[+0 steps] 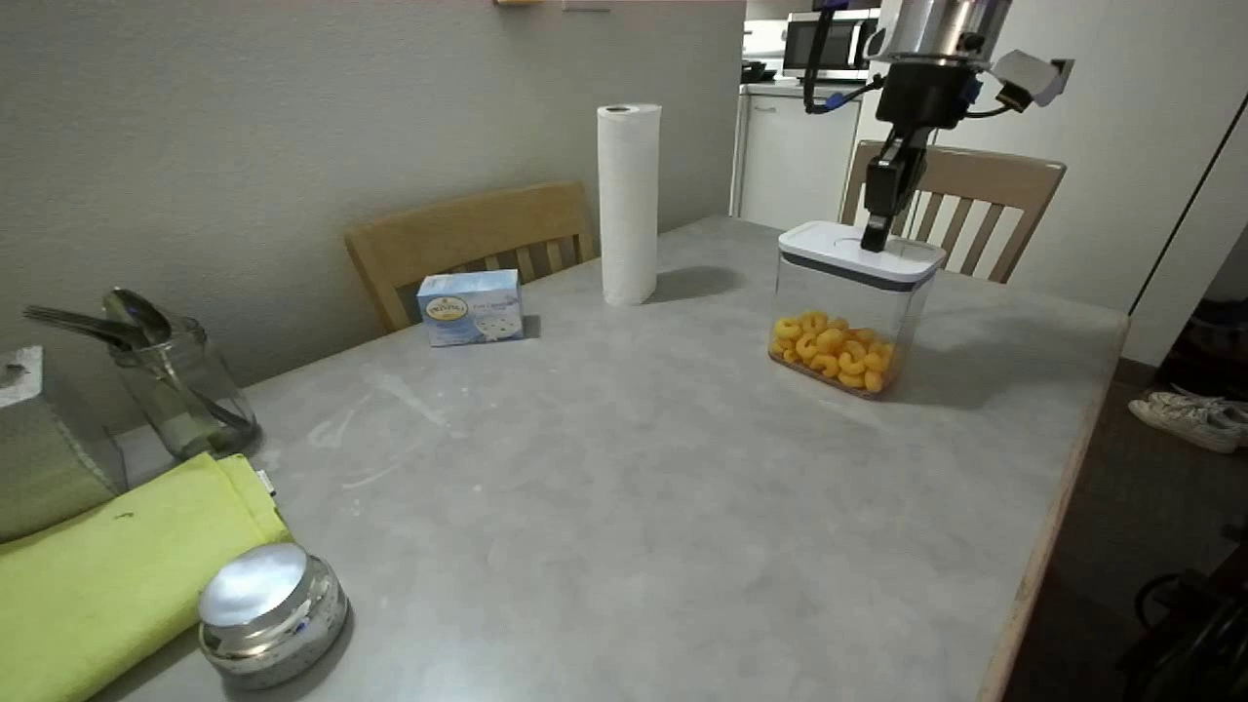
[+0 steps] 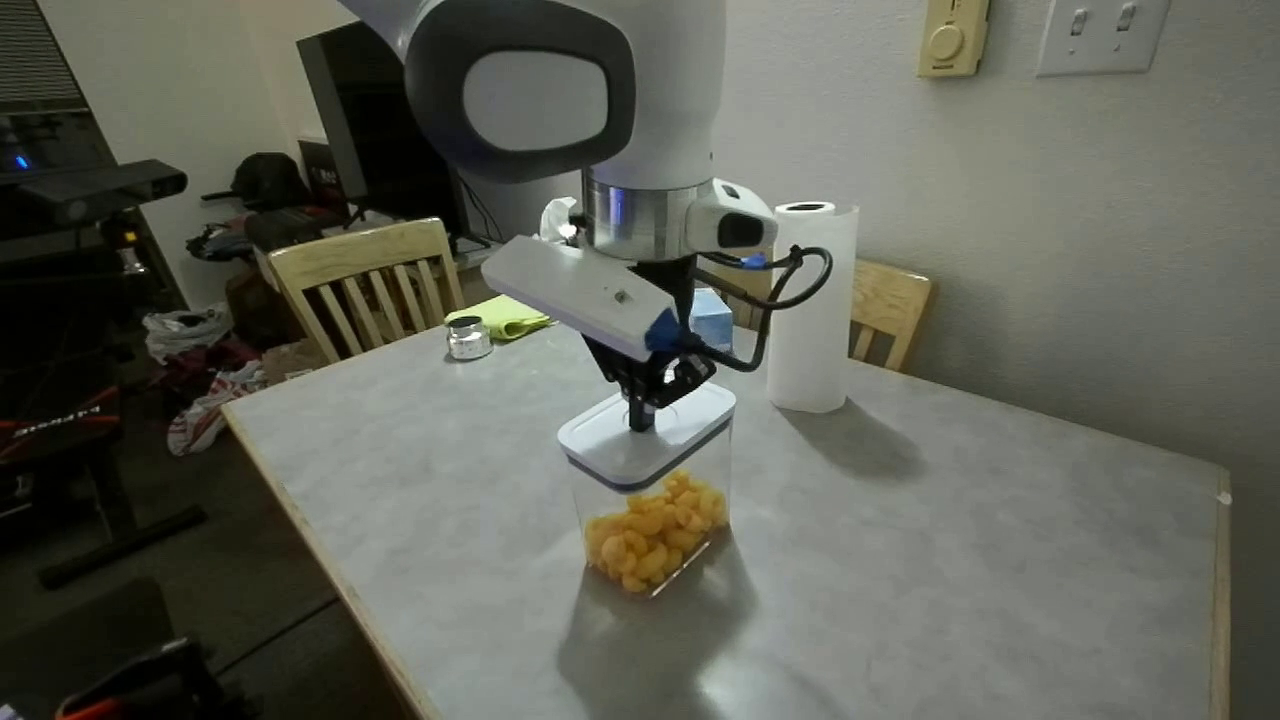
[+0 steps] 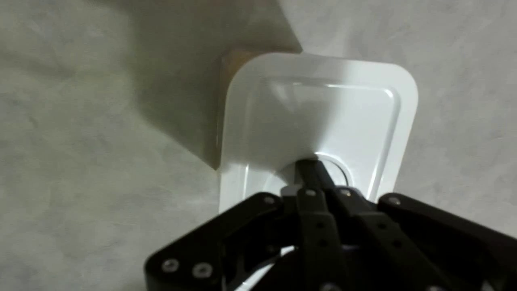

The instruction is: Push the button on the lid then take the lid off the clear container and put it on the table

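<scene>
From above, in the wrist view, the rounded corners and shallow inner panel of the white lid (image 3: 355, 117) are shown, with the round button (image 3: 335, 171) ringed at its middle; the button is partly covered by the gripper (image 3: 309, 163). Of the container (image 1: 848, 302), only a strip is seen there, while in both exterior views its clear walls, the dark rim of the lid and the yellow-orange food pieces (image 2: 655, 530) at its bottom are shown. It is stood upright on the worktop (image 1: 604, 507), with the lid seated on top. A jar (image 1: 180, 414) of cutlery (image 1: 144, 317) and a microwave (image 1: 829, 47) are shown in an exterior view; light switches (image 2: 1103, 32) are shown in an exterior view. A blue box (image 1: 473, 310), seen whole in an exterior view, is partly hidden behind the arm (image 2: 645, 225) in an exterior view. The gripper is closed on itself, its fingers (image 1: 875, 234) held side by side and pointed down. By their tips the lid appears to be touched at the button; whether the button is pressed in cannot be told.
</scene>
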### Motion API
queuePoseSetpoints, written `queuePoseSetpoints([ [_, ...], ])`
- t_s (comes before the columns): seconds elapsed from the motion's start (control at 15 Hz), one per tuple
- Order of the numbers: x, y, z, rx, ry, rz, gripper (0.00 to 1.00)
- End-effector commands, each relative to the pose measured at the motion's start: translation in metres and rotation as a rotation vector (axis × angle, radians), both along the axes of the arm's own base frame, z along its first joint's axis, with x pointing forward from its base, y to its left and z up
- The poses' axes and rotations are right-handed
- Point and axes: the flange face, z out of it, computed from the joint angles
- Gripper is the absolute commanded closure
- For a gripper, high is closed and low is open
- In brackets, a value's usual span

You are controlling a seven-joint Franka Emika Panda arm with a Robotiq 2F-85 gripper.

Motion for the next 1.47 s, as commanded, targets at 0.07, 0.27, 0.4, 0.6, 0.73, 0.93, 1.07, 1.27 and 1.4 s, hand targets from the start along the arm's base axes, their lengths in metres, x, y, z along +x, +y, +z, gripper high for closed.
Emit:
queuePoseSetpoints([
  [0.07, 0.001, -0.001, -0.033, 0.024, 0.022, 0.046, 1.00],
  [0.27, -0.005, 0.002, -0.045, 0.024, 0.062, 0.069, 1.00],
  [0.4, -0.010, 0.004, -0.051, 0.015, 0.088, 0.098, 1.00],
  [0.6, -0.004, 0.001, -0.033, -0.009, 0.049, 0.101, 1.00],
  [0.73, 0.000, -0.001, -0.014, -0.047, 0.030, 0.113, 1.00],
  [0.93, 0.005, -0.002, 0.008, -0.086, 0.007, 0.147, 0.97],
  [1.07, 0.009, -0.002, 0.017, -0.097, -0.009, 0.161, 0.72],
  [1.27, 0.012, -0.001, 0.022, -0.093, -0.026, 0.163, 0.56],
  [1.4, 0.013, 0.002, 0.020, -0.086, -0.026, 0.162, 0.42],
])
